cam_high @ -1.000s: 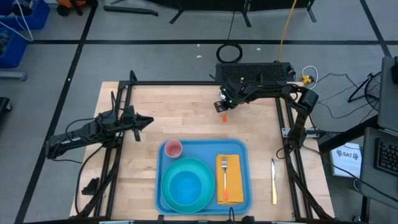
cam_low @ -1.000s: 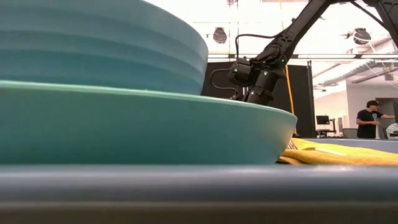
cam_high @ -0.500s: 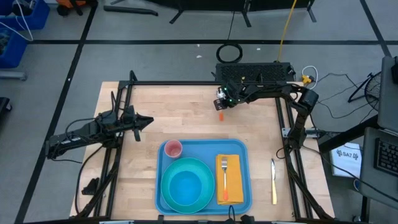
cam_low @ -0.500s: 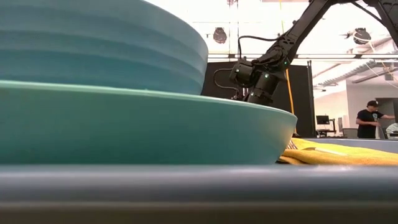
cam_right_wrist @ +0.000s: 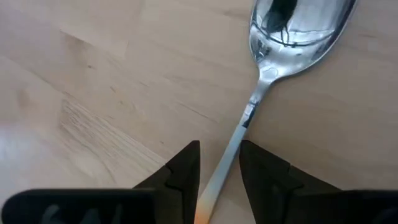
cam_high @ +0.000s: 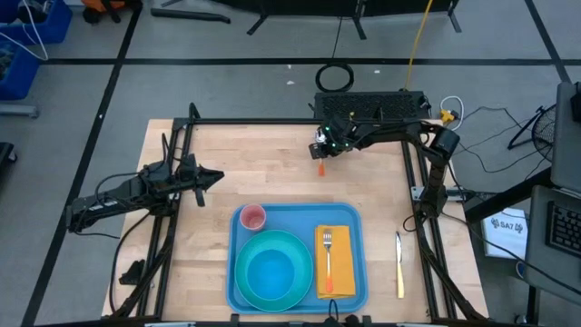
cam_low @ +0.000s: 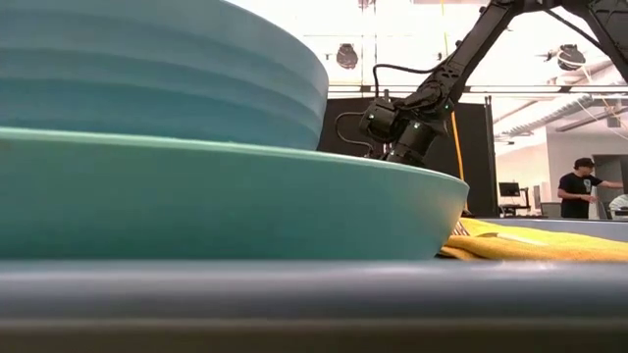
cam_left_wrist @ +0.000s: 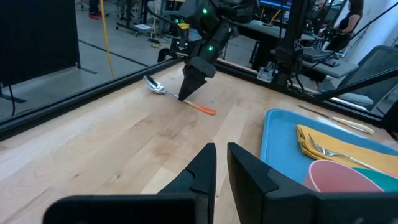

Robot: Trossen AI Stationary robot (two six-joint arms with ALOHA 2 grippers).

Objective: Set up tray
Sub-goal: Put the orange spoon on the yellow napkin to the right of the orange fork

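The light-blue tray [cam_high: 292, 218] sits at the table's near edge. On it are a teal plate [cam_high: 272, 272], a pink cup [cam_high: 252, 216], and a yellow napkin [cam_high: 338, 272] with a fork [cam_high: 327, 254]. A spoon [cam_right_wrist: 273, 56] with an orange handle [cam_high: 320, 167] lies flat on the wood near the far edge. My right gripper [cam_right_wrist: 221, 165] points steeply down over it, open. One finger stands on each side of the pale part of the handle, about mid-spoon. My left gripper [cam_high: 218, 177] waits shut over the table's left side.
A knife [cam_high: 398, 263] lies on the table to the right of the tray. Bare wood stretches between the spoon and the tray. Dark frame rails [cam_high: 272, 122] border the table. A person [cam_low: 586, 186] stands in the room beyond.
My right gripper has sunk toward the spoon and rolled a little, and its fingers now straddle the stem close to the table.
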